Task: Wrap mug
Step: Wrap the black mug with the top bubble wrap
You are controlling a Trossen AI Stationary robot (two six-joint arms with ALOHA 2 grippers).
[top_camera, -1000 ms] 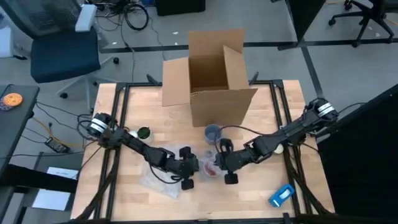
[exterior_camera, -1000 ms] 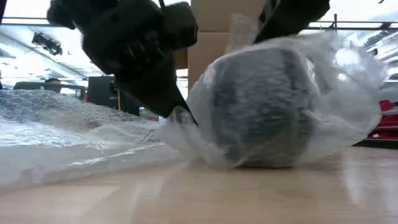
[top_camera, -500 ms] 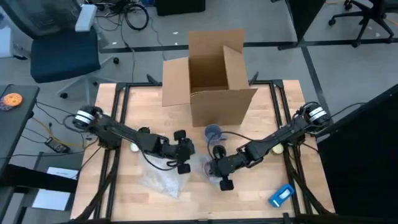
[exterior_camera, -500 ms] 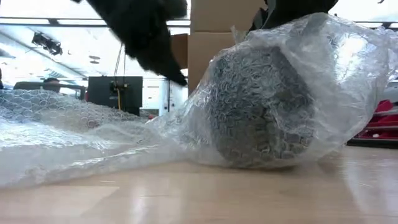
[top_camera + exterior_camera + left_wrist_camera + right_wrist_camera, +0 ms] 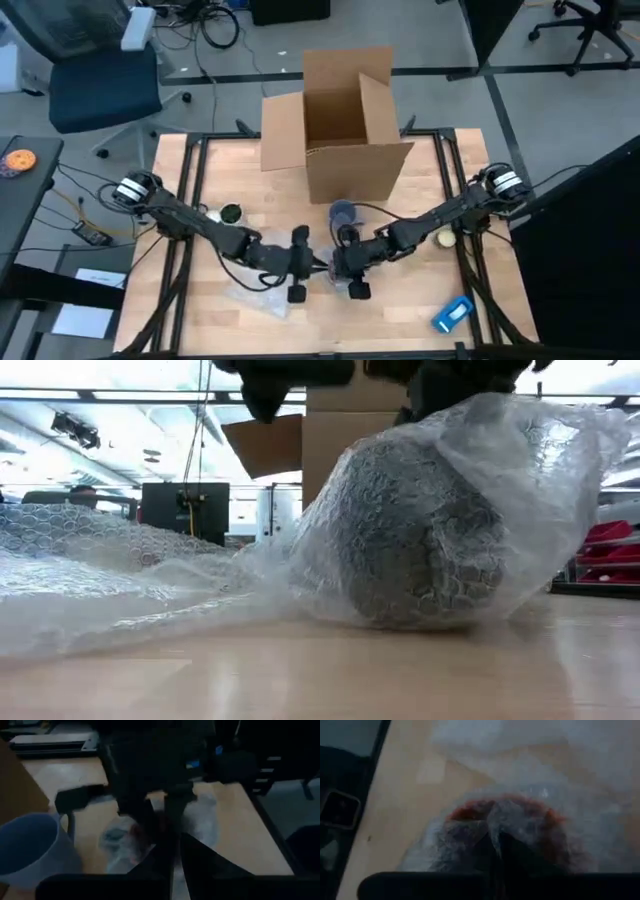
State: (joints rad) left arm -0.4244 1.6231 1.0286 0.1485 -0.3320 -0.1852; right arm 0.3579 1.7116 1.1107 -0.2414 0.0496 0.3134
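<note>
The mug (image 5: pixel 420 535) lies on the table inside clear bubble wrap (image 5: pixel 110 585); its red inside shows through the wrap in the right wrist view (image 5: pixel 505 820). From the mug the wrap trails flat toward the table's left (image 5: pixel 255 292). My right gripper (image 5: pixel 495 851) is over the mug, shut on the wrap (image 5: pixel 345 268). My left gripper (image 5: pixel 175 857) hangs shut just left of the mug (image 5: pixel 300 265), above the wrap and touching nothing. In the low view it shows at the top (image 5: pixel 285 378). My right gripper pinches the bubble wrap on top of the mug (image 5: pixel 496 832) between its two fingers, coming from above and from the table's right. The wrap is drawn over the mug's top and right side (image 5: pixel 540 470). The mug rests on the table.
An open cardboard box (image 5: pixel 335 125) stands at the far middle, with a blue mug (image 5: pixel 342 212) just in front of it. A green lid (image 5: pixel 232 213) lies at the left, a white ball (image 5: pixel 443 238) at the right, and a blue object (image 5: pixel 453 313) near the front right.
My left gripper has risen off the wrap's edge beside the mug, swung toward the far left, then come back beside the mug, higher up. My right gripper has drawn the wrap a little toward the table's left, and the wrapped mug has stayed in place.
</note>
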